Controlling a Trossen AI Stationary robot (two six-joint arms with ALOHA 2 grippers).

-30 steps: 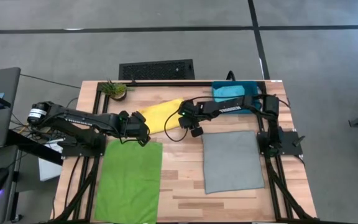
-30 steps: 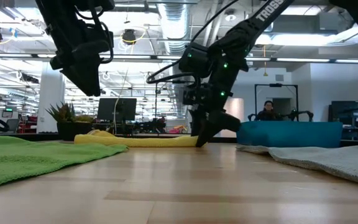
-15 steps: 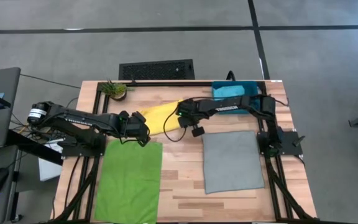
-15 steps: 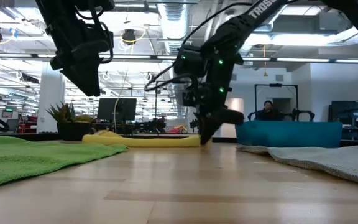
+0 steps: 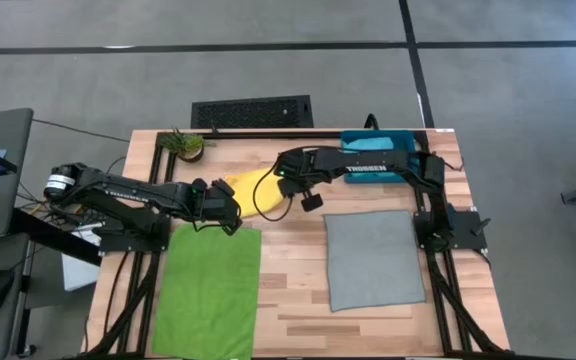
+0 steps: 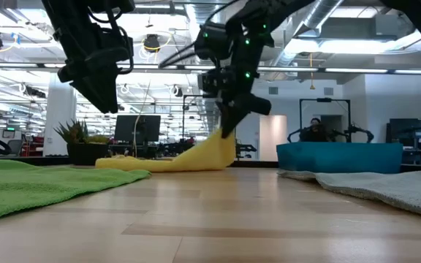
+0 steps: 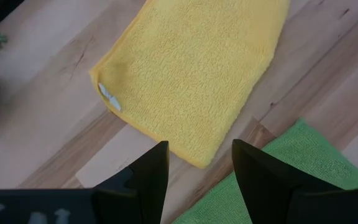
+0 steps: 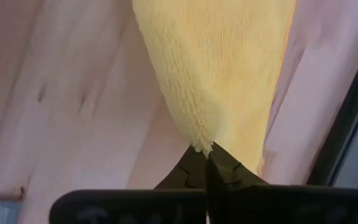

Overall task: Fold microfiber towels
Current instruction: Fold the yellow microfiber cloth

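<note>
The yellow towel [image 5: 251, 188] lies at the table's [image 5: 298, 310] far middle, and its right corner now hangs lifted off the wood. A second ago that corner lay flat with the right gripper [image 5: 279, 172] open beside it. Now that gripper's fingers are pinched fully together on the corner and have carried it up and leftward, so the first fold looks begun. The left gripper [image 5: 230, 222] hovers at the towel's near left corner, fingers partly open and holding nothing, unmoved. The green towel [image 5: 208, 290] and grey towel [image 5: 372, 258] lie flat nearer.
</note>
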